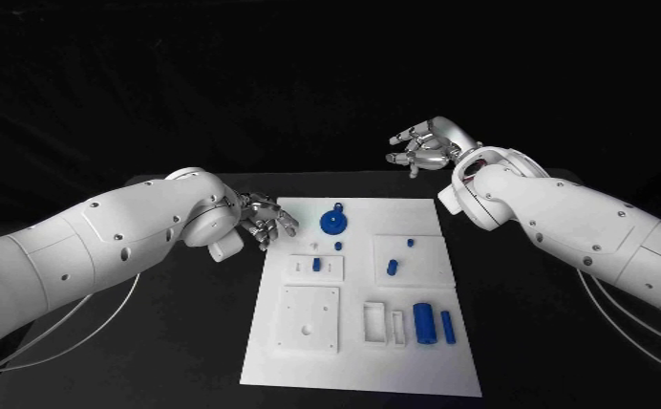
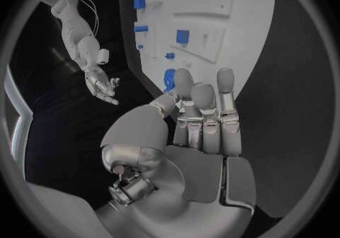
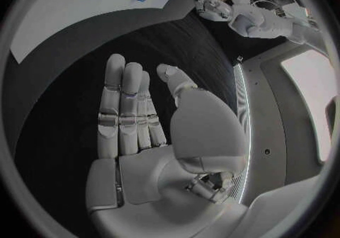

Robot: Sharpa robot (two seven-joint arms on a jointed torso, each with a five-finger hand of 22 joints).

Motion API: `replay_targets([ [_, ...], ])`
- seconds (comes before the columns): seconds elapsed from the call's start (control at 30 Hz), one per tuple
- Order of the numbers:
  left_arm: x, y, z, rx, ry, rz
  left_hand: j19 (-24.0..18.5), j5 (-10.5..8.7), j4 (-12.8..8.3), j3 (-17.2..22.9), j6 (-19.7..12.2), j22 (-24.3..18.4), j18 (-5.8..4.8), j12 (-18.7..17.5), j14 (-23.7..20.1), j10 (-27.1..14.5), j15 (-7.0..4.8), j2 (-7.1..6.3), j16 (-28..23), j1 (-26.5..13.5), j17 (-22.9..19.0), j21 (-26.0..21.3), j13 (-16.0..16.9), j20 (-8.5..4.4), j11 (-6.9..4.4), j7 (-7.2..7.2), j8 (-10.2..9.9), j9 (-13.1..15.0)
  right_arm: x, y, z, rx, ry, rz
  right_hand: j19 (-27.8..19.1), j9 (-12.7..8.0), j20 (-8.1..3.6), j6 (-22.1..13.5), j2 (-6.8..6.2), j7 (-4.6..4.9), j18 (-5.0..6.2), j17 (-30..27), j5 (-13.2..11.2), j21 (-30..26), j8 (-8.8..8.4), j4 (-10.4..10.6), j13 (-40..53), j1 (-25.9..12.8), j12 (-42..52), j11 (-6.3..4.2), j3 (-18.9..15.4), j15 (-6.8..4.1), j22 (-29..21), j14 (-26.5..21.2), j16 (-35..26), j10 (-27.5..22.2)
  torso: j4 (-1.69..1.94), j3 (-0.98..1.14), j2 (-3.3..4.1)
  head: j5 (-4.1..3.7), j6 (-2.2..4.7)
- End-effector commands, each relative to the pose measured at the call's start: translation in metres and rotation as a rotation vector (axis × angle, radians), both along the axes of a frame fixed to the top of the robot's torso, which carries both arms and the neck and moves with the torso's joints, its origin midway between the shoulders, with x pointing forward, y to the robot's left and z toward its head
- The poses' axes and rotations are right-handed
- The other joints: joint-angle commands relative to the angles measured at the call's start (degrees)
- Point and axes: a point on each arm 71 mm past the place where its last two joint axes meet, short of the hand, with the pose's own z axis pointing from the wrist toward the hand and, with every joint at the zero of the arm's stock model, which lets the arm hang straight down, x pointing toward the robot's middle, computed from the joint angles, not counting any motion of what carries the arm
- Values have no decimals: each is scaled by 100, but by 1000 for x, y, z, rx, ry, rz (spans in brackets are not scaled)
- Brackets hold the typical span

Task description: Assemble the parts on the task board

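Note:
The white task board (image 1: 358,371) lies in the middle of the black table. A blue round gear-like part (image 1: 333,223) stands near its far edge, and small blue parts (image 1: 392,267) sit in white blocks at mid-board. A blue cylinder (image 1: 424,321) and a blue bar (image 1: 448,326) lie near the front right. My left hand (image 1: 265,220) hovers at the board's far left corner, fingers half curled and holding nothing (image 2: 202,119), with the gear (image 2: 169,78) just past its fingertips. My right hand (image 1: 430,146) is raised beyond the far right corner, loosely curled and holding nothing (image 3: 135,119).
A white square plate (image 1: 311,316) and a white slotted frame (image 1: 386,323) stand on the board's near half. Black table surface (image 1: 165,352) spreads on both sides of the board. Thin cables (image 1: 83,318) trail under my left arm.

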Motion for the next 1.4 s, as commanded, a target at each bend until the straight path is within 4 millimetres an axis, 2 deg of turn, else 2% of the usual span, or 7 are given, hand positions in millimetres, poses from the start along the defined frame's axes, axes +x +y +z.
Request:
replay_targets([
  [0.03, -2, 3, 7, -43, -59, 31, -26, -130, 255, -651, -385, 21, -87, -176, -64, 216, 17, -529, -155, -333, -72, -75, -73, -7, 49, 184, -45, -312, -1, 1, -2, -6, 14, 19, 131, 3, -20, 7, -7, 35, -35, 9, 28, 17, -8, 9, -7, -47, 25, -23, 28, 7, -5, 53, -30, -18, -7, -14, -26, 0, -2],
  [0.2, -10, 16, 15, -158, -126, 68, -626, -140, 550, -1323, -768, -497, -87, -1449, -766, -456, 369, -558, -1336, 220, -659, -817, -672, 321, 315, 412, 2, -1264, -2, -1, -6, -1, 24, 24, 111, 3, -14, 6, 4, 35, -38, 7, -22, 16, -8, 3, -12, -52, 18, -20, 19, 12, -12, 38, -42, -27, -4, -24, -45, 1, 0],
  [0.3, -15, 26, 21, -230, -165, 101, -924, -150, 619, -1532, -773, -1138, -59, -2359, -1049, -788, 657, -475, -2355, 522, -1228, -1484, -1181, 617, 541, 554, -5, -1830, -2, -4, -9, 4, 30, 21, 93, 3, -10, 17, 17, 35, -41, 4, -106, 10, -8, -2, -21, -48, 7, -17, 18, 17, -18, 24, -50, -34, 5, -53, -84, -5, -15],
  [0.4, -19, 40, 27, -311, -207, 144, -1049, -136, 574, -1595, -754, -1650, -74, -2989, -1226, -1111, 846, -426, -3088, 848, -1614, -1836, -1246, 779, 718, 612, -6, -2217, -2, -9, -13, 11, 40, 17, 83, 3, -7, 19, 36, 36, -41, -5, -168, 10, -9, -15, -69, -40, -38, -15, 18, 20, -27, 17, -60, -21, 8, -81, -121, -11, -11],
  [0.6, -21, 65, 31, -405, -240, 220, -980, -140, 474, -1721, -522, -3366, 57, -3834, -720, -1150, 977, -356, -4433, 1287, -2050, -1808, -1234, 965, 851, 658, 0, -3116, -2, -17, -22, 27, 53, 4, 67, 2, -2, 19, 61, 40, -43, -29, -280, 3, -9, -31, -161, -23, -111, -11, -1, 26, -54, 6, -82, 1, 14, -129, -184, 14, -44],
  [0.87, -21, 76, 33, -448, -253, 252, -730, -117, 439, -1690, -476, -4014, 37, -3787, -537, -1139, 927, -300, -4592, 1395, -2003, -1793, -1262, 905, 815, 610, 10, -3169, -1, -22, -29, 42, 60, -5, 27, 1, 9, 37, 78, 42, -46, -109, -383, -7, -12, -83, -821, -5, -706, 4, 52, 37, -110, -24, -130, 208, -8, -165, -219, 50, -49],
  [1.4, -18, 76, 34, -490, -277, 276, -572, -93, 413, -1521, -413, -4559, 19, -3786, -480, -1074, 904, -257, -4634, 1472, -1970, -1765, -1263, 875, 788, 584, 13, -3163, -1, -23, -33, 55, 67, -2, 21, 2, 8, 61, 98, 46, -45, -137, -406, 5, -10, -111, -1053, -4, -951, 6, 86, 40, -126, -29, -132, 288, 8, -149, -207, 56, -29],
])
